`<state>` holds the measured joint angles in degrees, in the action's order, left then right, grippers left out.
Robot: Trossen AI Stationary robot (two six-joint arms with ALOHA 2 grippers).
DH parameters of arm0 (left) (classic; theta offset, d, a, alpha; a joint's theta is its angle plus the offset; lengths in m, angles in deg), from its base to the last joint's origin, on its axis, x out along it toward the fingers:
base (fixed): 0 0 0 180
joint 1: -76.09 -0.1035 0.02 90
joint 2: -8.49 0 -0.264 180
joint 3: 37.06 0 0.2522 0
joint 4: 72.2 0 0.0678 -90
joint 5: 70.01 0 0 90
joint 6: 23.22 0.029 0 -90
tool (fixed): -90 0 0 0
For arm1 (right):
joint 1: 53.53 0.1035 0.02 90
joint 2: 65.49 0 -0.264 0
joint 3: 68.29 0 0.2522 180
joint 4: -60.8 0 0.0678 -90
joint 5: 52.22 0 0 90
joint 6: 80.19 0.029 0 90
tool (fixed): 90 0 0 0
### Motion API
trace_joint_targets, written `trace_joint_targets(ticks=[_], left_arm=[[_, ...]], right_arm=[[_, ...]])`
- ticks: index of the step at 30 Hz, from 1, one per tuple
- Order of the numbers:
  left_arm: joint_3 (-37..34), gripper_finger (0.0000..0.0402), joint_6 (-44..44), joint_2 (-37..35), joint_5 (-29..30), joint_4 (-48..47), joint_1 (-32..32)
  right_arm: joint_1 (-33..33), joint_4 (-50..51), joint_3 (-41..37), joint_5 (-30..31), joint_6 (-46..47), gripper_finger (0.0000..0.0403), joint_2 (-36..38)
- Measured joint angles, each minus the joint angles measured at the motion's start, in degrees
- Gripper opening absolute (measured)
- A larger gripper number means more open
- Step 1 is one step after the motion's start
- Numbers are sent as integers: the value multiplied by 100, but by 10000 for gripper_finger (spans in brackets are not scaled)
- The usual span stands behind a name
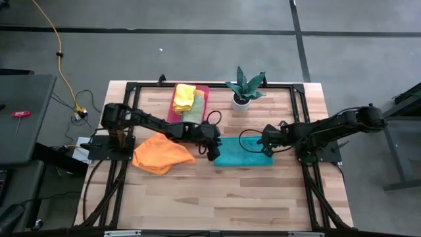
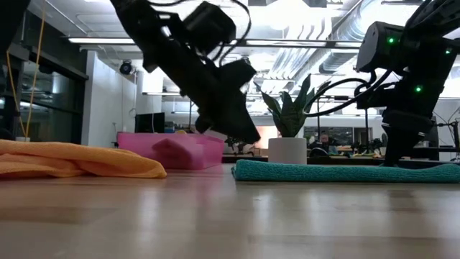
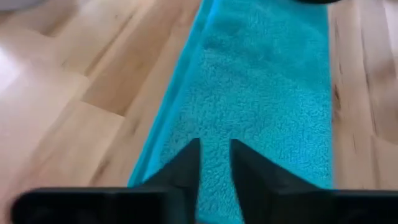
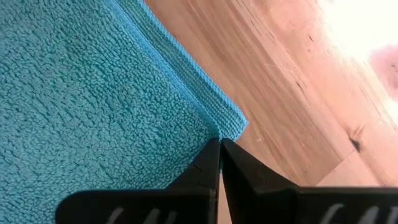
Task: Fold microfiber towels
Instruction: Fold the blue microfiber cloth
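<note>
Left gripper (image 1: 214, 148) poised at the left end of the teal towel (image 1: 244, 153), fingers (image 3: 185, 168) slightly parted over the nap, gripping nothing visible. Right gripper (image 1: 266, 146) at the opposite end, clenched tight at a corner — fingertips meeting right at the hem. Teal towel folded into a long flat strip on the table (image 1: 217, 197), looped pile, stitched edge neat. Orange towel (image 1: 161, 154) crumpled in a heap just left of it. Yellow towel (image 1: 184, 97) and light green towel (image 1: 193, 108) stacked in the pink tray (image 1: 204, 89) — beside a potted plant (image 1: 245, 87).
</note>
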<state>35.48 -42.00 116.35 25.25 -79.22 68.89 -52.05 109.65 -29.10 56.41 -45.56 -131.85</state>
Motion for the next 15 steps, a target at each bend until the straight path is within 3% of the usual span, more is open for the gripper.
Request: trace_joint_targets(ticks=[4,10,15], left_arm=[[29,9,-101,220,220,163,-3],[18,9,-129,292,1006,14,107],[17,4,-179,296,1107,-64,89]], right_arm=[[0,-11,0,0,2,0,0],[0,-66,0,2,0,0,0],[0,-68,0,2,4,0,0]])
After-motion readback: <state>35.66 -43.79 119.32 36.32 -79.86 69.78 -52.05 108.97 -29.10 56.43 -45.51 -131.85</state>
